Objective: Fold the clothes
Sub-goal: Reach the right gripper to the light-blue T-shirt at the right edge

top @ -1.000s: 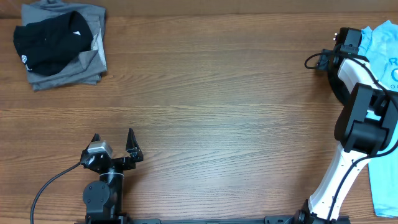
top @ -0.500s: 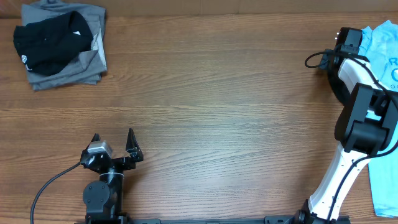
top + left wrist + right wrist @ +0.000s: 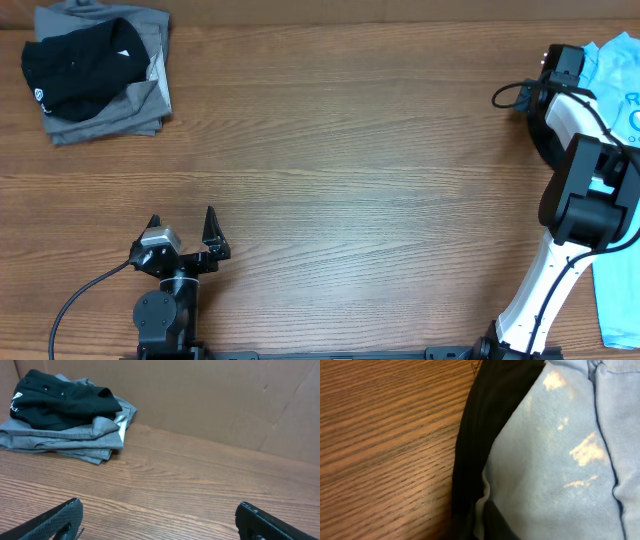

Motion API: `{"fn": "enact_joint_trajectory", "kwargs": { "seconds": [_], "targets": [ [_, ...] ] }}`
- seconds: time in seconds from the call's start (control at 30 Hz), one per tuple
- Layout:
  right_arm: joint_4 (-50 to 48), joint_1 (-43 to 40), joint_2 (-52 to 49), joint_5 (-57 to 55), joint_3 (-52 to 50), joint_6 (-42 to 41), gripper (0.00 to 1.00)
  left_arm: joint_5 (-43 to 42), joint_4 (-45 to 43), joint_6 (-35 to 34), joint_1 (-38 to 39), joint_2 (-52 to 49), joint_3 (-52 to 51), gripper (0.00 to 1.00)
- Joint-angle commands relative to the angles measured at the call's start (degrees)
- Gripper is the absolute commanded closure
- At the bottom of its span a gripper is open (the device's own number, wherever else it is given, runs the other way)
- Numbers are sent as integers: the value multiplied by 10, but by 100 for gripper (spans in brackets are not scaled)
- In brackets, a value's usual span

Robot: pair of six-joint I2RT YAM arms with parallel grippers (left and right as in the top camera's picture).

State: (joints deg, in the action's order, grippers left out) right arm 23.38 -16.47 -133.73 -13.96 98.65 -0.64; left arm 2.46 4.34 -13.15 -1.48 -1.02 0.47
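Brown wood planks make up the table [image 3: 350,150], seen from above. At its far left corner sits a pile of grey clothes [image 3: 150,105] with a black top [image 3: 80,65] on it. The light-blue T-shirt [image 3: 615,80] lies over the right edge, up by the far right corner. The whole middle of the table is bare wood, so there is lots of room to move. The left gripper [image 3: 182,217] waits by the near edge, wide open and holding nothing. The right gripper [image 3: 562,58] is at the blue shirt's left edge. Since the earlier picture nothing on the table has moved, and the right arm [image 3: 590,200] has hardly shifted.

From the left wrist, a cardboard wall [image 3: 200,395] stands behind the far edge. The grey pile [image 3: 65,440] is in the corner. Both fingers [image 3: 55,520] stand far apart over bare wood.

From the right wrist, blue cloth [image 3: 555,460] fills the right half of the view. A strip of black cloth [image 3: 490,420] runs beside it, next to the wood [image 3: 385,435]. The gripper is squeezed shut and seems to pinch the blue shirt.
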Motion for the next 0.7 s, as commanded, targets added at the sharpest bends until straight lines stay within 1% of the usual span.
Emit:
{"fn": "enact_joint_trajectory", "kwargs": {
  "seconds": [0.0,0.3,0.33,0.43,0.67],
  "targets": [
    [8,-2,-11,-2,31,-14,95,9,-2,14,4,3,-2,0],
    [31,-2,-11,-2,53,-13,96,9,-2,14,4,3,-2,0],
    [31,-2,-11,-2,53,-14,95,9,-2,14,4,3,-2,0],
    [31,-2,-11,-2,53,-13,87,9,-2,14,4,3,-2,0],
    [31,-2,-11,-2,53,-13,87,9,-2,13,4,3,-2,0]
  ]
}}
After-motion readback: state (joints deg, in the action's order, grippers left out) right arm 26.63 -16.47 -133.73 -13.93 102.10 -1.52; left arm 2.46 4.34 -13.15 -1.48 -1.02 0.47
